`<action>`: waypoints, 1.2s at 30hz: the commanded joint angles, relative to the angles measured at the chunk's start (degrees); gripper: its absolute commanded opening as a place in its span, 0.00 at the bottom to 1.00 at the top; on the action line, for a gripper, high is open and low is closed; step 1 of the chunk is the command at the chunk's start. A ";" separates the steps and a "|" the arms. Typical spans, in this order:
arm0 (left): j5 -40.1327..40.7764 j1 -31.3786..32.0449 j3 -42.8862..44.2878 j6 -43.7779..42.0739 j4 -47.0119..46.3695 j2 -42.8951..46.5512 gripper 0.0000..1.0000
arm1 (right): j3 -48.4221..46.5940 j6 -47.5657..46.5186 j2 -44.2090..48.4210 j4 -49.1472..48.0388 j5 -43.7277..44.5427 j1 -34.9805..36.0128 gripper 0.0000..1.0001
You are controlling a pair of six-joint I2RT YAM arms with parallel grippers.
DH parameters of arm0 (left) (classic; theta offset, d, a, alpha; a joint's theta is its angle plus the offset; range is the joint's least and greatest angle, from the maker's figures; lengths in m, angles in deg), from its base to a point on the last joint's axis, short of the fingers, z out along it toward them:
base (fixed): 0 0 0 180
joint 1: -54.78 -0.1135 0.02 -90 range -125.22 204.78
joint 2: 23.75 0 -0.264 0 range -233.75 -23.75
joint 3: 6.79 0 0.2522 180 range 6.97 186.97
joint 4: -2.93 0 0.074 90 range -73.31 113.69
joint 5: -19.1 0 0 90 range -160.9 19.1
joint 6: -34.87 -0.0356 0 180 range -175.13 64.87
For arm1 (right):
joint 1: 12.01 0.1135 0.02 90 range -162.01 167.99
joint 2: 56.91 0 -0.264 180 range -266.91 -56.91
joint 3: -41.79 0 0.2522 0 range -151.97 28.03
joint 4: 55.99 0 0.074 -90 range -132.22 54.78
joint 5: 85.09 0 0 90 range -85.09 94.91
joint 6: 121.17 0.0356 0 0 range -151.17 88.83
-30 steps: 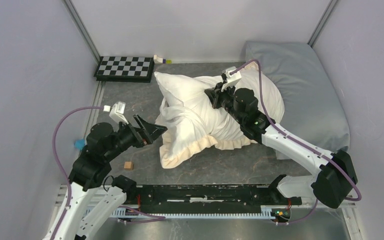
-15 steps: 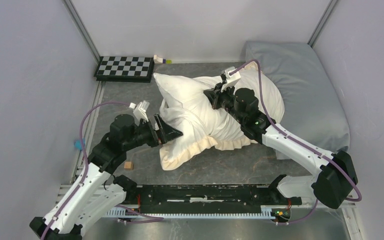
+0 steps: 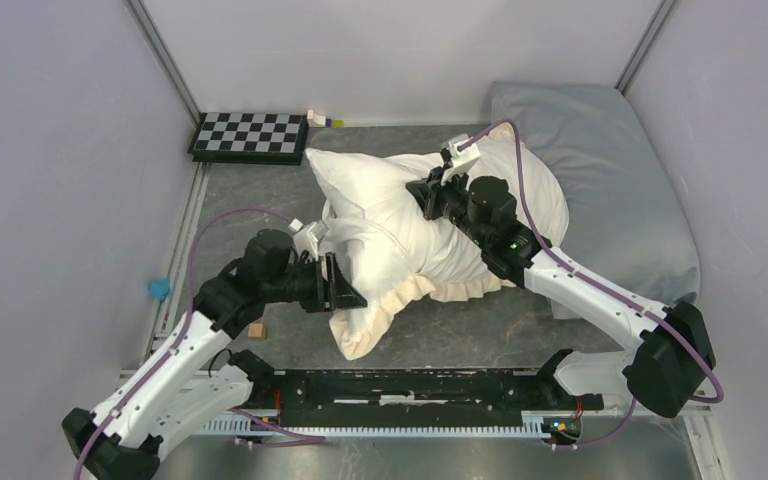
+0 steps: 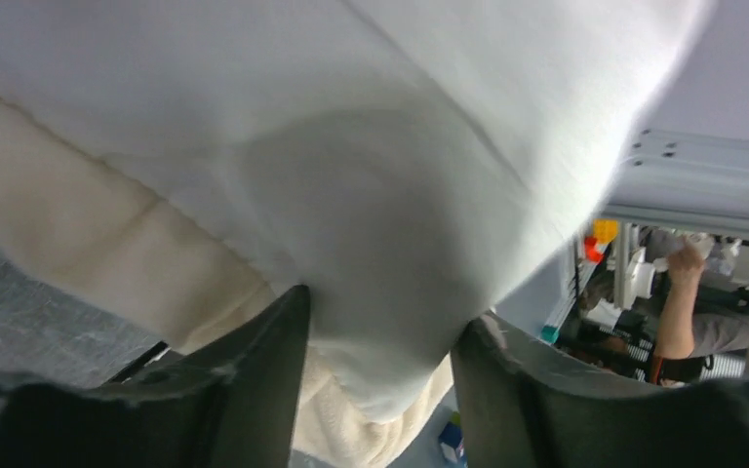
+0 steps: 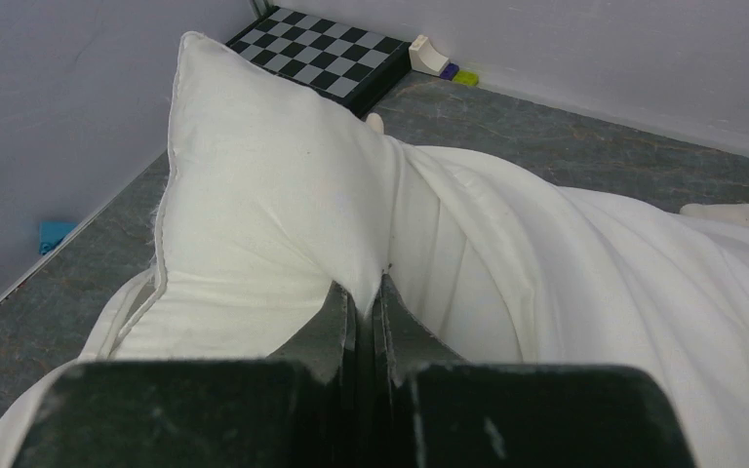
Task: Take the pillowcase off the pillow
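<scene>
The pillowcase, cream with a ruffled frill, bunches at the 6 o'clock end of the plump white pillow mid-table. The left gripper has swung in from 9 o'clock since a second ago, jaws wide around the fabric. The right gripper pinches the pillow, almost closed. Bare grey table lies at 10 o'clock.

— What is carried by the worktop?
— A checkerboard is set at the back left, with small blocks beside it. A wooden cube and a blue item are seen at the left. The pillow, partly in the pillowcase, is spread across the middle, and a blue-grey pillow is laid at the right.
</scene>
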 commanded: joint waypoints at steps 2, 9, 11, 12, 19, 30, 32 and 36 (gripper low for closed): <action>-5.24 0.48 -4.40 -4.36 2.04 -1.14 0.47 | -2.31 -2.17 0.96 0.09 8.39 -2.90 0.00; -6.78 0.57 -10.58 -1.44 -1.53 3.04 0.04 | -5.04 -3.90 0.05 1.33 12.70 -2.98 0.00; -6.38 0.93 -12.83 0.67 -3.74 2.40 0.02 | -6.48 -4.02 -0.37 1.99 13.60 -3.04 0.00; -6.26 1.41 -14.15 2.18 -5.26 2.02 0.02 | -7.38 -4.03 -0.53 2.45 14.09 -2.99 0.00; 2.94 4.69 -26.86 14.27 -22.30 -1.68 0.02 | -12.19 -3.98 0.30 1.81 17.86 -3.42 0.00; 7.27 8.03 -33.35 17.12 -43.53 -21.17 0.02 | -22.33 -5.84 0.12 3.52 19.32 -3.65 0.00; 7.92 8.12 -33.74 17.37 -46.05 -22.74 0.02 | -23.01 -6.31 0.78 3.46 19.53 -3.64 0.00; 12.07 8.21 -33.83 16.63 -46.20 -23.17 0.02 | -22.92 -6.21 2.67 3.51 18.49 -3.73 0.00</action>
